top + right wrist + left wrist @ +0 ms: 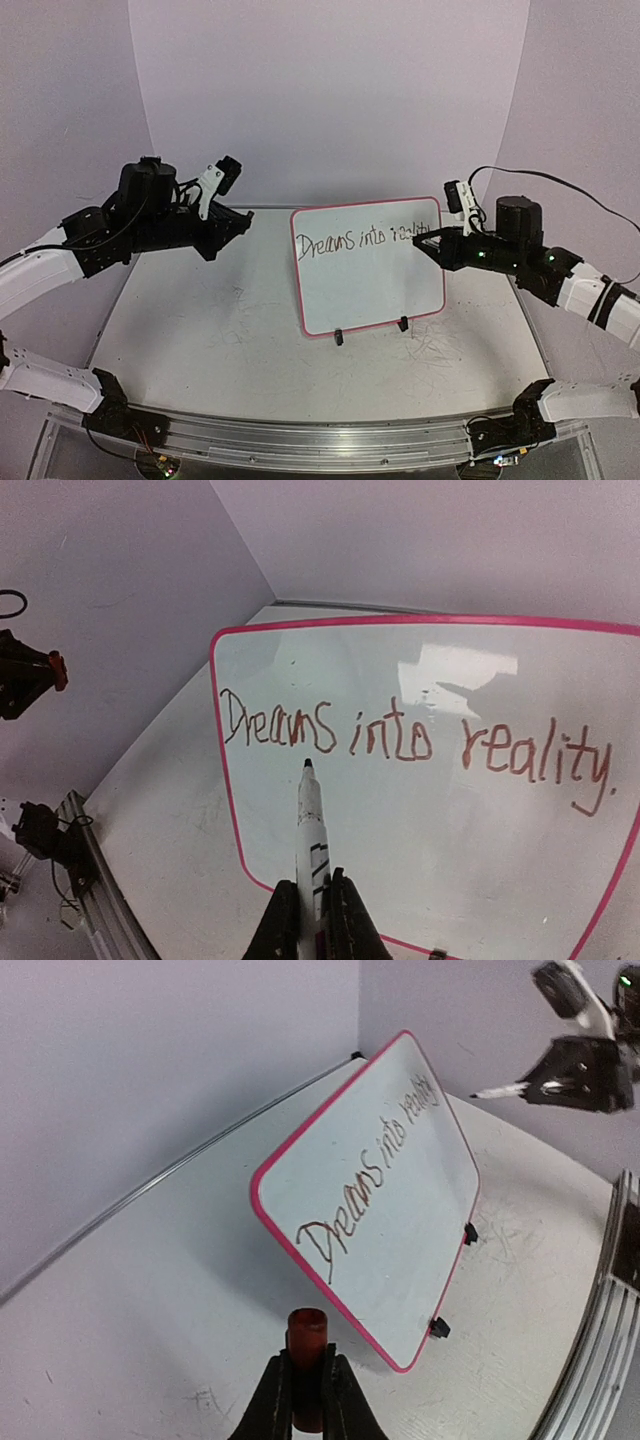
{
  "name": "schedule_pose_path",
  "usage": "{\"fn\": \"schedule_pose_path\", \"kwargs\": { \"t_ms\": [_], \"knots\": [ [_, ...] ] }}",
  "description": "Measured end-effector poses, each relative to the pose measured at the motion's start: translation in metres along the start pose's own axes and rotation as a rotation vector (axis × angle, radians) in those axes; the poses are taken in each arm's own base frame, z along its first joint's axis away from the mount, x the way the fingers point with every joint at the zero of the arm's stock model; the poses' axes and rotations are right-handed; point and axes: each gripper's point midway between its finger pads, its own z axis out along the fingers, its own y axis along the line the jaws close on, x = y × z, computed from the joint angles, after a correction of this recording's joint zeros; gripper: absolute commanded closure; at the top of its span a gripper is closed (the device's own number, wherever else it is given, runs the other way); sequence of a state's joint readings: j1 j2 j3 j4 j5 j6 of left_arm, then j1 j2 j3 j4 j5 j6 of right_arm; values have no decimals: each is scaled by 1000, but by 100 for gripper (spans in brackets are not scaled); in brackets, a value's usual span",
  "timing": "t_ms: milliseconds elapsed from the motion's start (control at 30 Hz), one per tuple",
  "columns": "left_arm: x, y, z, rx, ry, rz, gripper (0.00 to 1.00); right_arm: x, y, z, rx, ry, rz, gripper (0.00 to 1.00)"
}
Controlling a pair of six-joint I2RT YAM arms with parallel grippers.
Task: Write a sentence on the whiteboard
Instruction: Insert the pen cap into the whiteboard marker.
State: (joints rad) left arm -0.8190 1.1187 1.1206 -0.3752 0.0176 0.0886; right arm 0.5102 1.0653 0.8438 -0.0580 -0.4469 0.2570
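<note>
Across the upper half of the whiteboard (pixel 370 295) I read the sentence (pixel 360 241), "Dreams into reality." The board stands tilted back on black feet toward the far middle of the table (pixel 200 320). My right gripper (pixel 313 900) is clamped on a marker (pixel 310 815) pointing at the board. My left gripper (pixel 307 1385), well off to the left, pinches a red cap (pixel 307 1340).

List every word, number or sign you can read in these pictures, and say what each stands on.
"Dreams into reality." is the sentence, handwritten on the whiteboard.
Marker: dark bands only, nothing readable.
Red cap: no print.
No other text in view.
</note>
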Motion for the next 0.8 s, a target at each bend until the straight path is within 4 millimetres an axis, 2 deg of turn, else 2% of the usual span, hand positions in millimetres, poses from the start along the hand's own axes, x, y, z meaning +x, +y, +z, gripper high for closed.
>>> {"fn": "schedule_pose_path", "kwargs": {
  "t_ms": [67, 133, 300, 433, 533, 800],
  "knots": [
    [0, -15, 2, 41, -24, 115, 100, 5, 8, 7, -34, 32, 22, 100],
    [9, -31, 3, 83, -35, 229, 100, 13, 24, 16, -78, 66, 22, 100],
    [52, -62, 9, 170, -18, 451, 100, 38, 88, 47, -238, 182, -19, 100],
    [84, -63, 12, 172, -4, 553, 100, 58, 126, 67, -330, 249, -34, 100],
    [98, -61, 10, 153, -2, 601, 100, 64, 141, 74, -365, 267, -44, 100],
    [88, -58, 5, 104, -58, 658, 100, 56, 166, 90, -414, 266, -60, 100]
  ]
}}
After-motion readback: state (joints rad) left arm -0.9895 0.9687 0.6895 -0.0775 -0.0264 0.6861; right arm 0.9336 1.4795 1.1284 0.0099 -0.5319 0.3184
